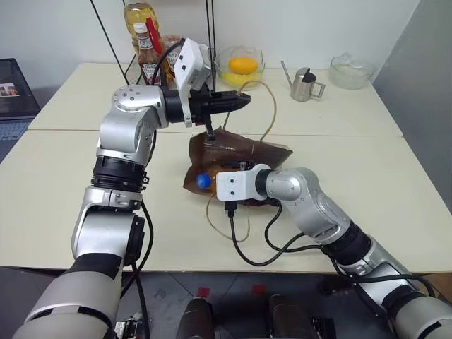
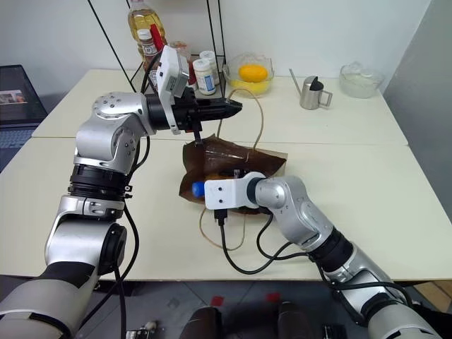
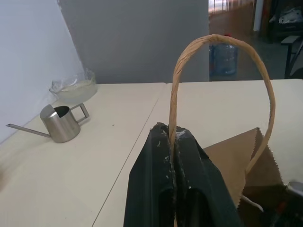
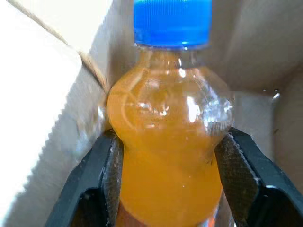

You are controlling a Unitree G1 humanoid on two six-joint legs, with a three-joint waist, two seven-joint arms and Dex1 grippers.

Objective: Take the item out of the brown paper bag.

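Orange-filled and blue-capped, the small clear bottle [image 4: 168, 142] sits between the two black fingers [image 4: 102, 184] of the right tool [image 4: 170, 189], which press against its sides just below the rounded shoulder; the cap points away from the wrist. Around the bottle rise the inner walls of the brown paper bag [image 1: 244, 159], and in the left eye view the blue cap shows at the bag's mouth, just beside the right tool's white housing. The bag lies crumpled on the bench [image 1: 395, 191] with its mouth open.

Above the bag, the left tool [image 1: 240, 101] points level toward the robot's right, its fingers pressed together on one tan cord handle [image 3: 222, 71]. The loop arches up past the fingertips and comes back down to the bag's serrated upper edge, so that side of the bag is held lifted.

Beyond the left tool, on the far part of the bench, stand a small steel watering can [image 1: 305, 85], a glass bowl holding an orange fruit [image 1: 242, 65], another glass bowl [image 1: 351, 70], and a ketchup bottle [image 1: 147, 60].
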